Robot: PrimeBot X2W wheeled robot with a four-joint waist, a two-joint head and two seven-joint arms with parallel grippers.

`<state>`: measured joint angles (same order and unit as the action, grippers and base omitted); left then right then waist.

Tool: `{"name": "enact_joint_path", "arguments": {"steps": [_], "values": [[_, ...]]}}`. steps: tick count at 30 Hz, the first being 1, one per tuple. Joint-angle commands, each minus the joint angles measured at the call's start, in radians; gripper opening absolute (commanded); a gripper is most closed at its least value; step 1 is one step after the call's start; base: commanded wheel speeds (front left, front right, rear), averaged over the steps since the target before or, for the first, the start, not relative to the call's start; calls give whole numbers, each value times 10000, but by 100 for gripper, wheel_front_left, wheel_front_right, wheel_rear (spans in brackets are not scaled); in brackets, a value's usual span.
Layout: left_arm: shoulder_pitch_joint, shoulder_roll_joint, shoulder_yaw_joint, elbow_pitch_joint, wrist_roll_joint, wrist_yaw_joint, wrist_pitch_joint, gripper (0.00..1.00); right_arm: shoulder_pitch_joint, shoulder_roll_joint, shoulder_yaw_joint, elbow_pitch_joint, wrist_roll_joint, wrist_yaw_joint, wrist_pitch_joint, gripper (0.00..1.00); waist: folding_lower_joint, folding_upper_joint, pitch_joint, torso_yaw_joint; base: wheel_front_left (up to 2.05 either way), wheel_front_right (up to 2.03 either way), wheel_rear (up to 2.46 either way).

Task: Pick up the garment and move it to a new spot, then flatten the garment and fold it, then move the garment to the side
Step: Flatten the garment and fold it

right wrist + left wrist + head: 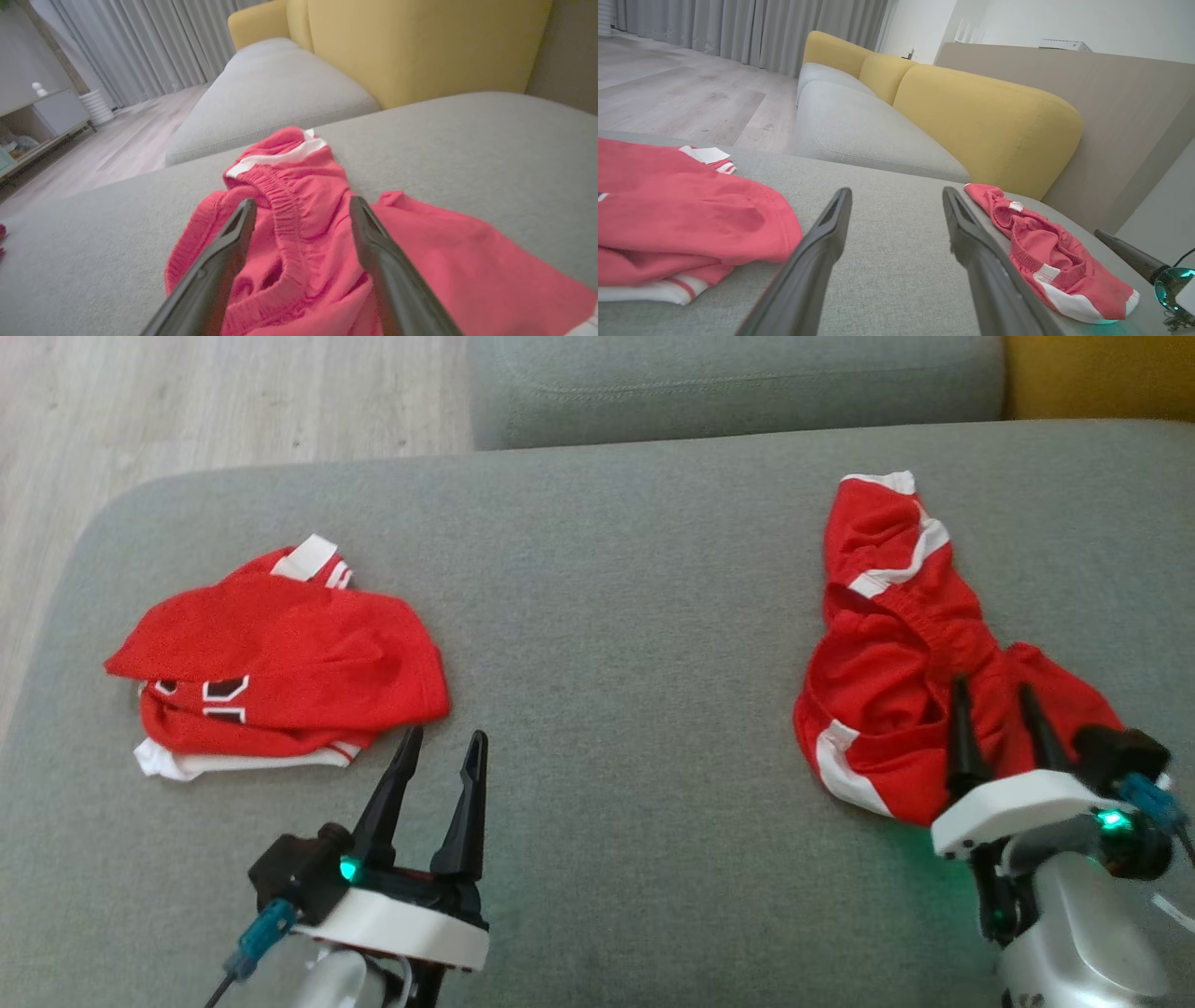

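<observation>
The grey sofa [635,616] seat carries two red pieces, well apart. A folded jersey [280,653] with white trim lies toward the seat's left edge. The shorts [887,644] lie crumpled toward its right edge, one leg reaching to the far edge and the elastic waistband bunched in the middle.

The right hand [991,686] sits over the near end of the shorts. Its two dark fingers are spread wide, one on either side of the waistband ridge, and are clamped on nothing. Whether the tips press into the cloth I cannot tell.

The left hand [446,735] is spread just as wide and empty, over bare seat, its tips just beside the jersey's near right corner.
</observation>
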<state>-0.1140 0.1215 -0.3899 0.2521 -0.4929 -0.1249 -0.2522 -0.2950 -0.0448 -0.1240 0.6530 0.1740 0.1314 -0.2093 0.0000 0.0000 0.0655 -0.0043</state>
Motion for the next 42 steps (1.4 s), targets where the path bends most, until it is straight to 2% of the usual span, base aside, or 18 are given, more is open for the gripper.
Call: {"name": "enact_joint_path", "arguments": {"steps": [1,6,11,12,13,14,19,24,33,38,39,40,42], "values": [[-302,96,261,-274,32,-57,-95,100,-260,-55,341,-296,83,-7,111,100,0,0,59,67,0,0,0],[-412,90,150,-211,-15,-57,-95,100,-667,-55,64,324,-164,-7,1153,100,0,0,193,338,0,0,0],[-476,84,123,-184,-66,-57,-95,100,-917,-55,-323,972,-461,-7,1641,100,0,0,310,544,0,0,0],[-483,90,128,-179,-70,-57,-95,100,-947,-55,-313,1055,-452,-7,1639,67,0,0,324,563,0,0,0],[-489,92,129,-174,-73,-57,-95,100,-975,-55,-303,1106,-459,-7,1588,11,0,0,332,578,0,0,0],[-493,93,125,-168,-75,-57,-95,100,-993,-55,-253,1120,-513,-7,1493,0,0,0,333,591,0,0,0],[-487,100,155,-129,-81,-57,-95,100,-1141,-55,65,824,-587,-7,922,0,0,0,287,564,0,0,0],[-490,93,126,-100,-64,-57,-95,100,-1247,-55,494,333,-434,-7,861,0,0,0,192,526,0,0,0],[-543,109,53,-117,-78,-57,-95,100,-1551,-55,2252,-798,-55,-7,1070,0,0,0,291,699,0,0,0],[-615,91,-37,-74,-115,-58,-95,100,-1862,-54,3051,-413,-77,-7,1538,0,0,0,341,953,0,0,0],[-623,83,-50,-63,-122,-58,-95,100,-1899,-54,3158,-252,-192,-7,1639,39,0,0,346,1003,0,0,0],[-632,79,-60,-57,-128,-58,-95,100,-1933,-54,3192,-148,-247,-7,1646,100,0,0,354,1045,0,0,0],[-640,76,-52,-54,-144,-58,-95,100,-1953,-54,3278,-45,-278,-7,1559,100,0,0,357,1091,0,0,0]]}}
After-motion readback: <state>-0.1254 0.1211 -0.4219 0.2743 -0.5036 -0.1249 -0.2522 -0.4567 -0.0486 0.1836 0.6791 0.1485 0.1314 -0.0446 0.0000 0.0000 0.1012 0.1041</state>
